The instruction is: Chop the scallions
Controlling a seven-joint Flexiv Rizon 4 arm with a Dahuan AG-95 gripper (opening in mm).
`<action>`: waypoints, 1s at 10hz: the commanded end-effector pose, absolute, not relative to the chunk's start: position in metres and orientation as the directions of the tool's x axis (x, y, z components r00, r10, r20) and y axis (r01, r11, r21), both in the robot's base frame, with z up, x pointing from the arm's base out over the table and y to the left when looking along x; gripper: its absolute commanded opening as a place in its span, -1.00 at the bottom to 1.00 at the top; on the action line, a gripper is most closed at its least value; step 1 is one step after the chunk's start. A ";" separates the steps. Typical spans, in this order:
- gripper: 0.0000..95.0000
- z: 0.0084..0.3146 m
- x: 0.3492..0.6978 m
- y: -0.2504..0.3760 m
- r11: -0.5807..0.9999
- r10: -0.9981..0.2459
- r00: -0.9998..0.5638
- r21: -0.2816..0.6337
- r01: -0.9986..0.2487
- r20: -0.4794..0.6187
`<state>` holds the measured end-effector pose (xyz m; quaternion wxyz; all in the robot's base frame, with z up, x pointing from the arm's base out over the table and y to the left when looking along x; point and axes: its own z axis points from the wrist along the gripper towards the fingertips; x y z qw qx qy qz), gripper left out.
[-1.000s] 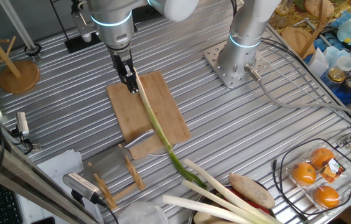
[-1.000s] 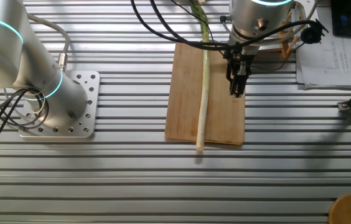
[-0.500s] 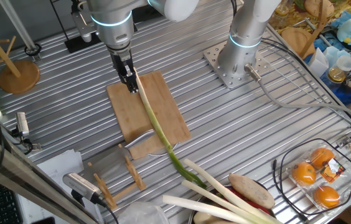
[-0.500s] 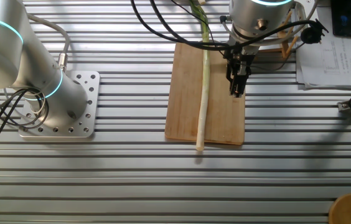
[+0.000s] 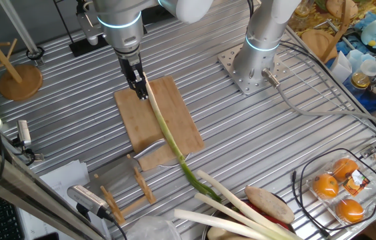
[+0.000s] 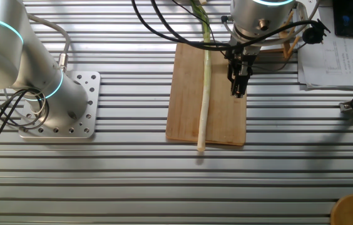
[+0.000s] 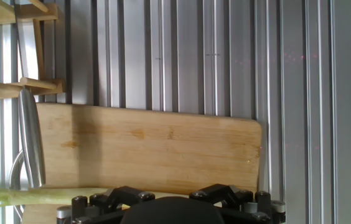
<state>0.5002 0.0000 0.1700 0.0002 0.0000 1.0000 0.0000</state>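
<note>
Gripper (image 6: 238,92), fingers wide open and empty, hovers over the cutting board (image 6: 183,119) at the scallion's (image 6: 204,100) 3 o'clock.

A ridged metal table (image 5: 241,133) carries a wooden cutting board (image 5: 141,127).

1 fixed view: high, oblique, wide over the table (image 5: 255,143). Other fixed view: opposite side, near top-down, closer. Hand view: straight down, very close. All 3 share the cutting board (image 5: 158,123) (image 6: 206,94) (image 7: 157,149) and scallion (image 5: 168,137) (image 6: 204,87) (image 7: 45,195).
</note>
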 end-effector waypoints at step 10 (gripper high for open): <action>-1.00 0.170 0.500 0.000 0.995 -0.099 -0.992 -0.035 -0.096 -0.078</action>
